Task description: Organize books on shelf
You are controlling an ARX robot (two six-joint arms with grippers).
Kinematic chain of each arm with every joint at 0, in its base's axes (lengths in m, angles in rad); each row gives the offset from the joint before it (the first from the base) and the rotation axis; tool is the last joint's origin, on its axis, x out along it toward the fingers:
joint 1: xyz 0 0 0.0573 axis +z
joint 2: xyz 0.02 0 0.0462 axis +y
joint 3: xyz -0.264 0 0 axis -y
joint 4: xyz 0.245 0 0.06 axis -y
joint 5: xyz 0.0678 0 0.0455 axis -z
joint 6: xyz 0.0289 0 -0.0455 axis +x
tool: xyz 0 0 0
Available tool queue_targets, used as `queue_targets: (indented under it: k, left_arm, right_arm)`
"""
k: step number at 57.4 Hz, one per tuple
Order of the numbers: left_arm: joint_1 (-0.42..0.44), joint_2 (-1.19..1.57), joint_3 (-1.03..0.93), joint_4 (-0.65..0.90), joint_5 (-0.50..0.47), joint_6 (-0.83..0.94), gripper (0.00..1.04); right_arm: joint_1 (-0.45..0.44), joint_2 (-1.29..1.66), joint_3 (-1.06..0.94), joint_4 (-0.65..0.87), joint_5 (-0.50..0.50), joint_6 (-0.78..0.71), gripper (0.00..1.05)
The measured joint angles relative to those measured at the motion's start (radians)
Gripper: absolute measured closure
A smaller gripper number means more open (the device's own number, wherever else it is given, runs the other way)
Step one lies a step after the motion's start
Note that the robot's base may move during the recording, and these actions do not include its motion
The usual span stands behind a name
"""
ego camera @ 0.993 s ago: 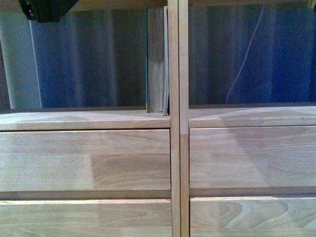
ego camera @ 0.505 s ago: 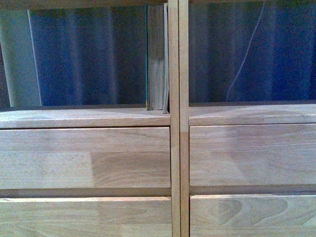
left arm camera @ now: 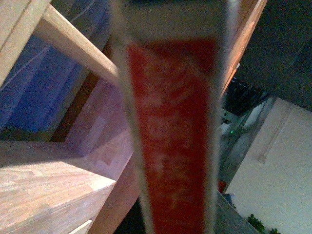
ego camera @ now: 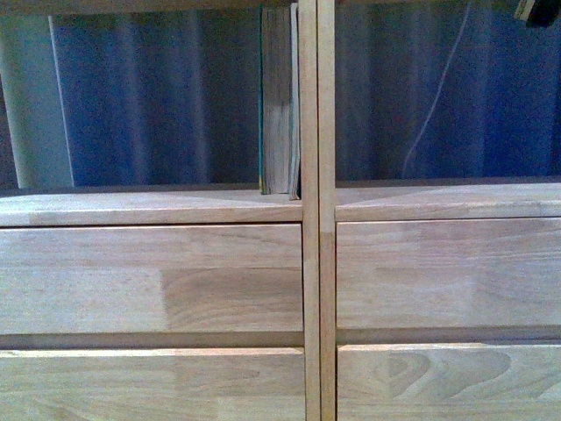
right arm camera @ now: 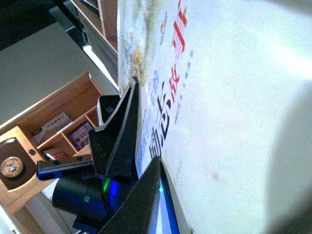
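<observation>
Beyond the left claw (right arm camera: 145,124), past the spine it carries, rises the shelf (ego camera: 149,281): light wood, with flat drawer fronts under open compartments. A blue curtain (ego camera: 158,96) hangs behind them. On the claw's other side, in the right wrist view, an orange-brown cabinet (right arm camera: 63,126) with small cubbies stands further off.

The teal book (ego camera: 277,96) stands upright in the shelf's left compartment, pale page edges outward, just beside the central post. How far it is from the claw cannot be told.

The white paperback (right arm camera: 234,107) sits in the left claw. One black finger (right arm camera: 122,131) lies behind its edge and the other over the printed cover, clamped narrow on it. In the left wrist view its red-and-white spine fills the middle, blurred and very close.

The right claw's camera looks onto the cover from near, but its own fingers are not clear, so I cannot tell whether it is wide or narrow.
</observation>
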Motion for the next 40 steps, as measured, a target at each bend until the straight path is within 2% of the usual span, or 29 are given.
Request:
queue_targets:
  k: [16, 26, 30, 40]
  left_arm:
    - [0.06, -0.014, -0.034, 0.061, 0.015, -0.04, 0.98]
    - [0.152, -0.023, -0.043, 0.06, 0.04, -0.021, 0.98]
    - [0.197, -0.024, -0.043, 0.034, 0.046, 0.009, 0.98]
    - [0.279, -0.02, -0.042, -0.099, 0.031, 0.164, 0.98]
  right_arm:
    - [-0.024, -0.011, -0.019, -0.072, -0.016, -0.045, 0.36]
    - [-0.112, -0.051, -0.071, -0.201, 0.0, -0.188, 0.15]
    - [-0.174, -0.072, -0.087, -0.267, 0.03, -0.299, 0.06]
    - [-0.35, -0.124, -0.113, -0.306, 0.082, -0.538, 0.07]
